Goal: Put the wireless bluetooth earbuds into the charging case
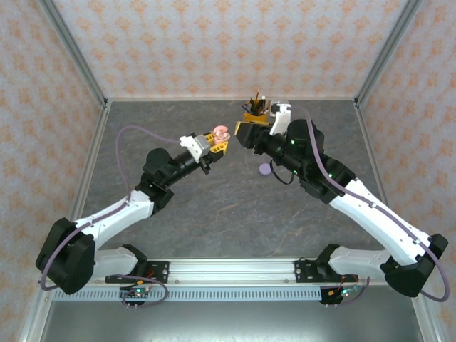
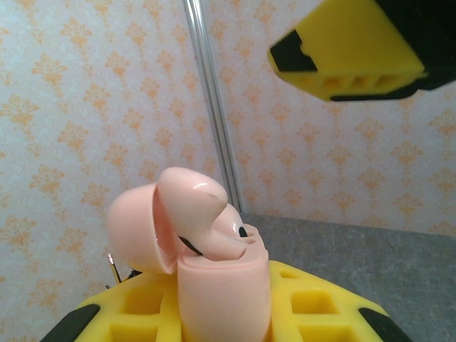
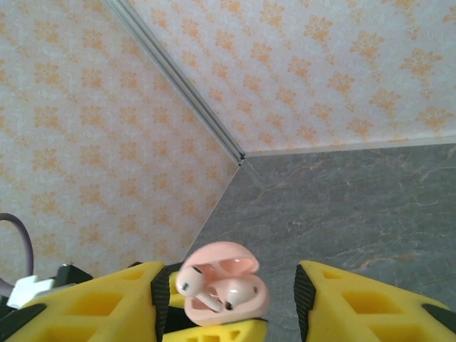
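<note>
The pale pink charging case (image 1: 220, 133) stands with its lid open, and my left gripper (image 1: 214, 145) is shut on its lower half. In the left wrist view the case (image 2: 224, 285) sits between the yellow fingers (image 2: 121, 313), with a pink earbud (image 2: 191, 205) lying tilted across its opening. The right wrist view shows two earbuds in the case (image 3: 246, 308): one (image 3: 241, 291) seated, the other (image 3: 191, 282) leaning out with its head up. My right gripper (image 3: 232, 292) is open, its pads short of the case and clear of it. It hovers just right of the case (image 1: 241, 134).
A small lilac round piece (image 1: 265, 169) lies on the grey table beside my right arm. A yellow holder with pens (image 1: 256, 108) stands at the back near the wall. Patterned walls and metal posts (image 2: 214, 121) close in the table.
</note>
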Motion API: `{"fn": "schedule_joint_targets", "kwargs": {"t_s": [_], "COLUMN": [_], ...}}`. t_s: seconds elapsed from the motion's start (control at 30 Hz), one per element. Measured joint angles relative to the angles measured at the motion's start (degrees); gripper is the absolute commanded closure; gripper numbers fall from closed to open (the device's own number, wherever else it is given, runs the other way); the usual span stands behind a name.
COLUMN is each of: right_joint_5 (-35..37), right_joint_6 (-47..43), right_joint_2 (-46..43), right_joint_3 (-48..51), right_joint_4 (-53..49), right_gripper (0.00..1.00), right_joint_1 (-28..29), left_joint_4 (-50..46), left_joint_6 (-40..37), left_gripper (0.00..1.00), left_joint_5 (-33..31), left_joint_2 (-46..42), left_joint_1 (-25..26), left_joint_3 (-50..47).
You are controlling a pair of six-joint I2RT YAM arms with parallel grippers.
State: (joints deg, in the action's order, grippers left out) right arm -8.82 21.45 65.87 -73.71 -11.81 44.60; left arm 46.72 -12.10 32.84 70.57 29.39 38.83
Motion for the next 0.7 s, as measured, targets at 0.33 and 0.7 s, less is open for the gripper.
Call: {"fn": "schedule_joint_targets", "kwargs": {"t_s": [0.33, 0.7], "right_joint_5": [-1.3, -0.4], "right_joint_6": [-1.3, -3.7], "right_joint_2": [10.6, 15.8], "right_joint_3": [-13.6, -16.1], "right_joint_4": [-14.5, -21.0], "right_gripper": [0.39, 0.38], "right_joint_1": [0.7, 0.7], "left_joint_4": [1.0, 2.5], "left_joint_6": [1.6, 3.3], "left_gripper": [1.0, 1.0], "left_joint_5": [0.2, -0.2], "left_joint_2": [3.5, 4.6], "left_joint_1": [0.0, 0.0], "left_joint_3": [0.1, 0.1]}}
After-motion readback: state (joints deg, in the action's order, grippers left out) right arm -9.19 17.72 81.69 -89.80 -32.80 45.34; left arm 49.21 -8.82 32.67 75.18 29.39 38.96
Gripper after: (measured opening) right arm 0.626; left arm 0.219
